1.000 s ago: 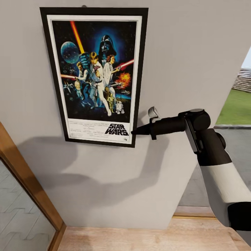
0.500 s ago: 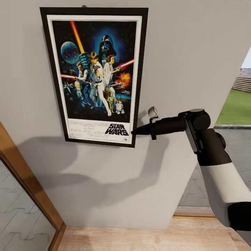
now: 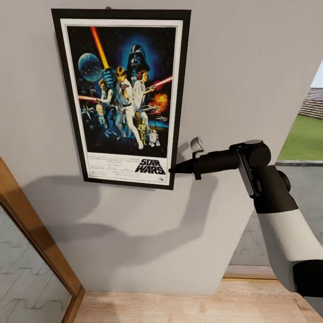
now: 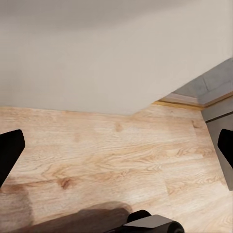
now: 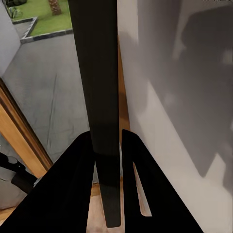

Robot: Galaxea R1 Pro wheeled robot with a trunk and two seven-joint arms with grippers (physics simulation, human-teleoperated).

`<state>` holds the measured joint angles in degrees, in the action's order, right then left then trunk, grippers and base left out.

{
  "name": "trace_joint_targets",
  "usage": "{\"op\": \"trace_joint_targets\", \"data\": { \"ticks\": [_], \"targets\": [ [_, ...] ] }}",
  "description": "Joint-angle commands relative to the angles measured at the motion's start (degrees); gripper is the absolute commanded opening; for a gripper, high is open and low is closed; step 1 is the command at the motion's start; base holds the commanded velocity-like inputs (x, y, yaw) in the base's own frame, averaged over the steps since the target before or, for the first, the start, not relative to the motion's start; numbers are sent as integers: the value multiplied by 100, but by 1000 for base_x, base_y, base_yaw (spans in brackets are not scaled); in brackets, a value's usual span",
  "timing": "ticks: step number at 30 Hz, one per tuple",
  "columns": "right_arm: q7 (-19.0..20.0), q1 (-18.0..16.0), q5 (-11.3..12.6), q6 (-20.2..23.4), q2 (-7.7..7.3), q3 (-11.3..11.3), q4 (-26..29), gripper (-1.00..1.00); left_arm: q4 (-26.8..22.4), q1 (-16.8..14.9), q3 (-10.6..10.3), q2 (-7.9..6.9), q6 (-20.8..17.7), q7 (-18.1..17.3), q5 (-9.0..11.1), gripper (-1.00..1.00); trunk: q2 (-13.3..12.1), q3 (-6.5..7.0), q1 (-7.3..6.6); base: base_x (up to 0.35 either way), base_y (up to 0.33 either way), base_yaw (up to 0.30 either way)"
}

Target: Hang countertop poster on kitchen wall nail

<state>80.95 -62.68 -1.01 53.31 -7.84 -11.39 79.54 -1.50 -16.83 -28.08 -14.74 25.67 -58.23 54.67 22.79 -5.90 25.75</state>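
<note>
Now release gently: spread the right gripper [image 3: 174, 169] (clamped on the black frame edge of the poster [image 3: 122, 96] at its lower right corner) and draw straight back, away from the wall [image 3: 242, 67], without dragging the frame sideways. Hangs upright already, top edge at a small nail [image 3: 107, 7]. Left gripper [image 4: 116, 145] spread wide, holding nothing, above wooden floor [image 4: 111, 160]. Nothing different from half a second ago.

wall [image 3: 251, 67]: grey, plain | poster [image 3: 121, 96]: hanging flat on it, upright
</note>
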Motion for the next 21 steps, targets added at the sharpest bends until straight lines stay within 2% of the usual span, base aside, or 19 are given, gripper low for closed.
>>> {"op": "trace_joint_targets", "data": {
  "ticks": [1,21],
  "targets": [
    [26,-8,-7,70,-2,-2,3,-100,1,-5,-48,-2,26,-12,44,100,13,-13,4,0,0,0],
    [26,-8,-4,75,2,22,9,-100,1,-5,-49,-3,26,-13,44,100,13,-13,4,0,0,0]
  ]
}}
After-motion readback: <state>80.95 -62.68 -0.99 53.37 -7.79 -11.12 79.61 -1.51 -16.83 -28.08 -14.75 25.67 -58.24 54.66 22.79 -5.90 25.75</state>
